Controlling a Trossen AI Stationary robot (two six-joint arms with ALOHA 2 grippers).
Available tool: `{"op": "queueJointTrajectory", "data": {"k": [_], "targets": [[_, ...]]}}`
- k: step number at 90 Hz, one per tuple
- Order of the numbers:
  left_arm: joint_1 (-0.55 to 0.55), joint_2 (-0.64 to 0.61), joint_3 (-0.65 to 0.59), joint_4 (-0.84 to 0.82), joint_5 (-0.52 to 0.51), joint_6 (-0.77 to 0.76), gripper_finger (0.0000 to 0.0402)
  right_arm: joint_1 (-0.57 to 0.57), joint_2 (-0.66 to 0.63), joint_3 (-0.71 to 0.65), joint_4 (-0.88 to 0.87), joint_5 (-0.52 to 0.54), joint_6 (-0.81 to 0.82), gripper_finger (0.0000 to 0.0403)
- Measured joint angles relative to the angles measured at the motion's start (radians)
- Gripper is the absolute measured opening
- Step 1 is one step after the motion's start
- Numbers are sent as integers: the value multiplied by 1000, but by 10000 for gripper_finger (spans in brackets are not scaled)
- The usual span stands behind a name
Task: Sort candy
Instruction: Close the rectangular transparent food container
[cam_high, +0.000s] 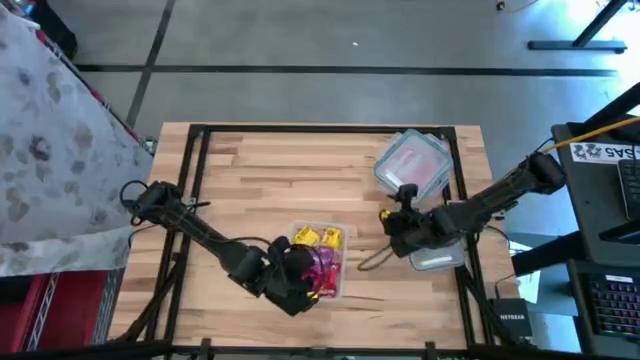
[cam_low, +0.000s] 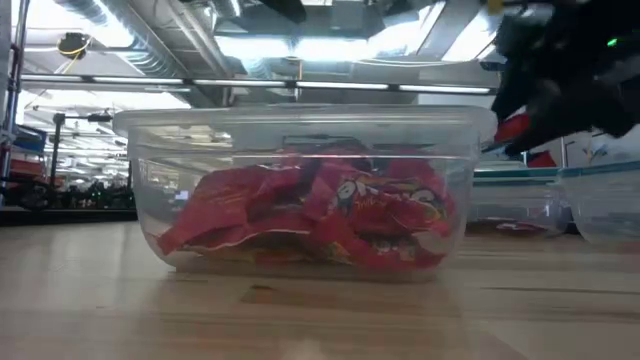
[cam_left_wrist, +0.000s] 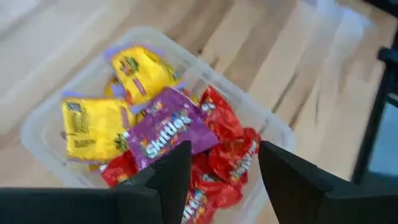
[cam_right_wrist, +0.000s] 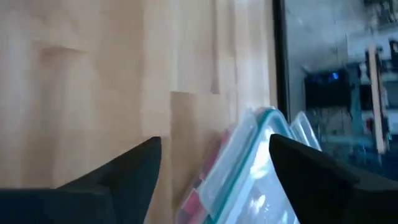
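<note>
Near edge of the bench: left pincer hangs just over the open clear tub, fingers spread, nothing between them. Below it the candy, a loose heap of flat packets. Purple one on top in the middle, two yellow ones toward one end, red ones crowding the other end and underneath. From table height the tub wall shows mostly red packets pressed against it, crumpled and overlapping.

Handling, as I judge it: packets are light, soft, glossy film, so likely slippery and prone to slide over each other. Contents shift inside, so a pinch across the flat middle may squash or skate off. Better hold looks like a crimped end seam or a raised edge, one packet at a time. The purple one sits highest and clear of the tub wall, the easiest take. Risk: dragging a neighbour up with it.

Further along, right pincer is held just above the wood, fingers wide apart, empty, beside a clear lidded tub.

Farthest: a teal-rimmed container near the far right corner, some red visible inside; how many packets, cannot tell.
</note>
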Motion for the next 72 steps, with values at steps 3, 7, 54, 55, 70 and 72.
{"op": "queueJointTrajectory", "data": {"k": [3,7,54,55,70,72], "targets": [[-10,1,0,0,-27,-12,170,-23,11,0,9,-1,2,280],[-20,2,0,0,-61,-28,170,-53,24,0,18,-9,2,274],[-86,3,-9,88,-312,-77,170,-312,150,2,54,-114,23,168],[-86,3,-9,88,-314,-77,170,-315,151,2,54,-114,25,165],[-89,3,-10,117,-328,-70,170,-318,154,1,49,-95,33,86],[-89,3,-10,117,-328,-70,170,-318,154,1,48,-93,34,71]]}}
